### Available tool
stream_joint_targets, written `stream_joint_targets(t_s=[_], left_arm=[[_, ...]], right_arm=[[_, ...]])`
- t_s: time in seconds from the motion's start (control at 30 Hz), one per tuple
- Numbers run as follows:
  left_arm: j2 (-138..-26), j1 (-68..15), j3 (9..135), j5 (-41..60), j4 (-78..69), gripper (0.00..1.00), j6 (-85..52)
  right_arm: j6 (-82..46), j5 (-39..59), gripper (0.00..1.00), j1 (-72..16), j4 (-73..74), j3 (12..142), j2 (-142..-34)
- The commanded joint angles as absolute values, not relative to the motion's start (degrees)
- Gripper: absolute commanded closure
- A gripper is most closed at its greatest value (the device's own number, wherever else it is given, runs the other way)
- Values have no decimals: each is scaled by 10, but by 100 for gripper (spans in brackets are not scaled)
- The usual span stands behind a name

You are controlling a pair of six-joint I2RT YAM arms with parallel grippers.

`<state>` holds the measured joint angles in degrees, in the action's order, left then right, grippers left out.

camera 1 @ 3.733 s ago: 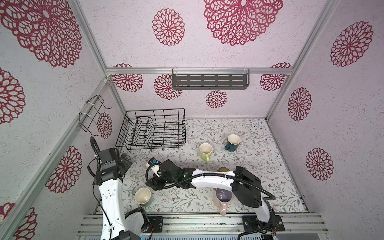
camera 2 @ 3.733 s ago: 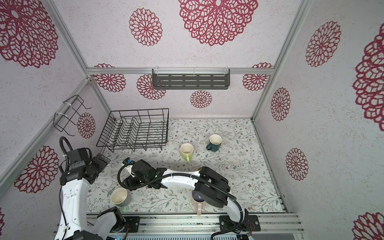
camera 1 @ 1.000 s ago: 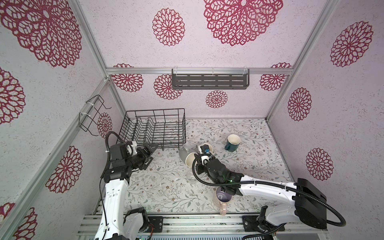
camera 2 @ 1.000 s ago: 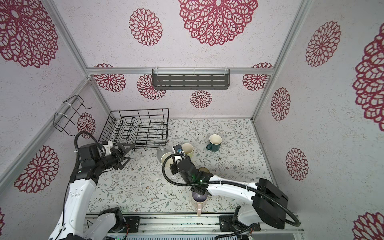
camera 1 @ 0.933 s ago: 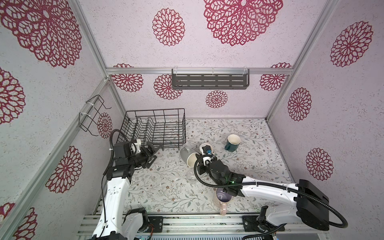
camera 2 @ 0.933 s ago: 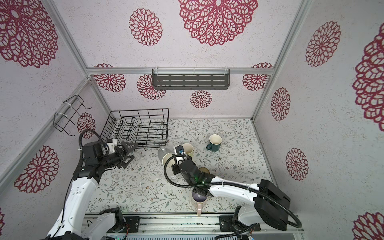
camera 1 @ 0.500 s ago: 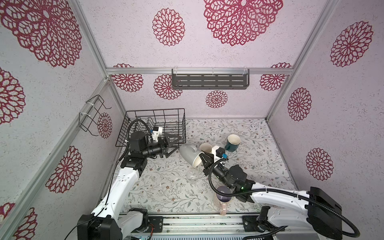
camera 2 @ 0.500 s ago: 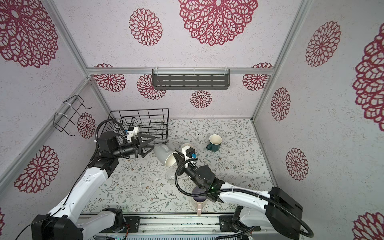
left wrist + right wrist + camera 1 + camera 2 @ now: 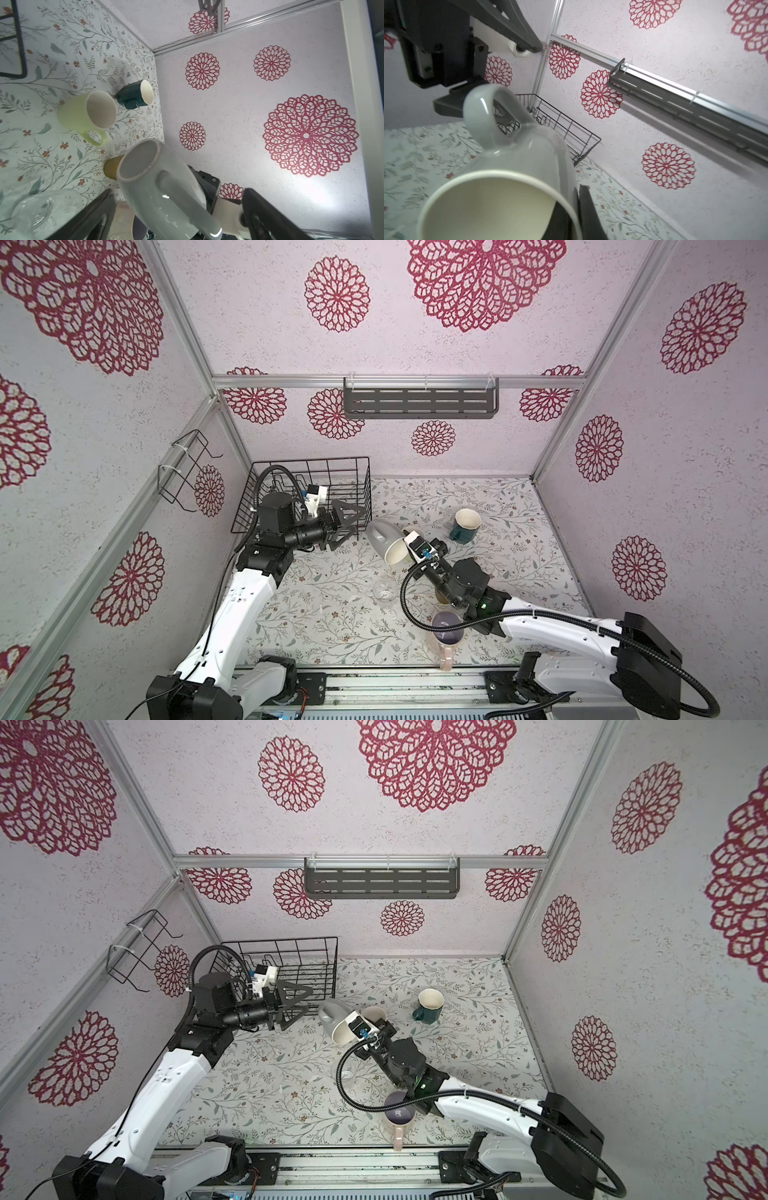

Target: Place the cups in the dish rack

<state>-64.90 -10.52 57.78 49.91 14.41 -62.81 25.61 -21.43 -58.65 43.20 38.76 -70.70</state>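
Whereas the grey mug stood on the table near the front left corner a few seconds back, it now hangs in the air just beside the front right corner of the dish rack.

- Item, grey mug: tilted, mouth toward the right arm, base and handle toward the left arm. Not in the rack.
- Item, right gripper: clamped on the mug's rim, one finger inside the mouth, and carrying it.
- Item, left gripper: come forward from the front left to a spot in front of the rack. Jaws spread wide and empty. The mug's base sits just at their mouth; contact cannot be told.
- Items on the table, upright: pale yellow-green mug, dark teal mug, clear glass, amber tumbler, pink mug. None is in the rack.
- Item, dish rack: no cup seen in it, though the left arm hides part of it.

Assessment: this looks like a hand-over from right to left, since the rack lies on the left arm's side. The first cup is on its way, and nothing is loaded yet. The next move likely calls for the left jaws to close on the mug's body before the right lets go; too early a release would drop it.
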Motion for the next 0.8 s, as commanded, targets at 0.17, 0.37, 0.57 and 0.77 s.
stream_joint_targets(t_s=[0.17, 0.37, 0.57, 0.77], left_arm=[[-663, -133, 599, 419, 267, 13, -586], [-674, -141, 603, 411, 269, 22, -584], [-696, -141, 600, 410, 268, 39, -592], [-712, -130, 601, 443, 267, 57, -582]], right_arm=[[513, -310, 100, -598, 581, 445, -783], [641, -377, 100, -624, 755, 461, -877], [775, -384, 100, -655, 952, 482, -979], [770, -370, 100, -660, 947, 474, -975]])
